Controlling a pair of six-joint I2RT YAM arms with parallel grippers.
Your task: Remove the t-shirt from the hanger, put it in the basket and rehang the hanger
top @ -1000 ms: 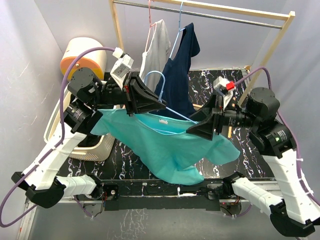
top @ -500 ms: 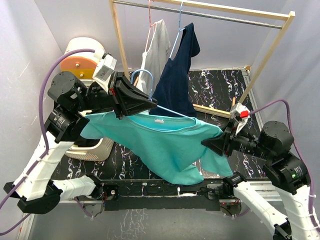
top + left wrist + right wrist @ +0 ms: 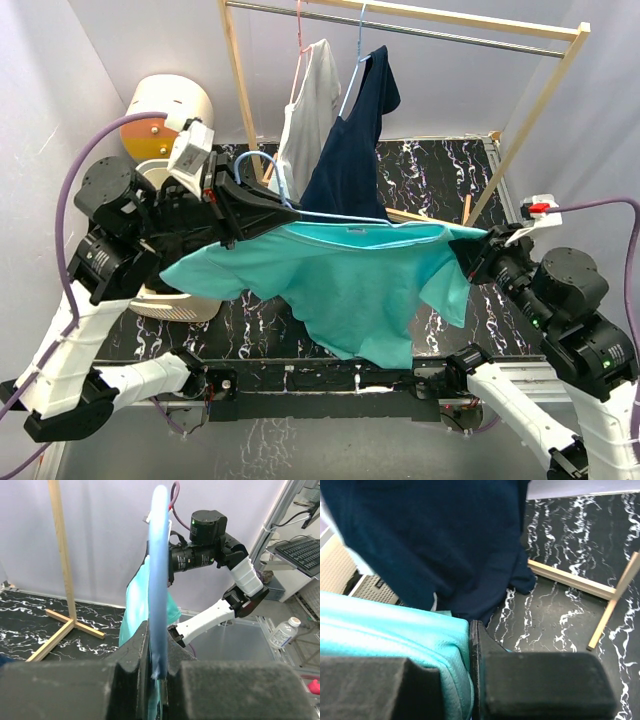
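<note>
Since the earlier frames, the arms are drawn further apart: the left gripper (image 3: 268, 205) is moved left with the hanger (image 3: 335, 214), and the right gripper (image 3: 472, 252) is pulled right, toward its own base. The t-shirt (image 3: 345, 280) is now stretched nearly level between them, above the table (image 3: 440, 170) and in front of the rack (image 3: 238, 90).

The left jaws are closed on the hanger, apparently near its hook; in the left wrist view the blue wire is clamped between the pads. The right jaws are closed on the t-shirt's sleeve edge, with teal fabric pinched between the fingers (image 3: 535, 680). The t-shirt is not yet off: the hanger is seen running into the neck opening.

For the step in hand, the hanger is to be held steady while the sleeve is pulled right and slightly down, so that the shoulder slides off the hanger's end. Tension is to be kept moderate, since a jerk may slip the fabric from the pinch or snag it on the hanger tip. Clearance from the navy garment (image 3: 350, 150) behind is to be maintained.
</note>
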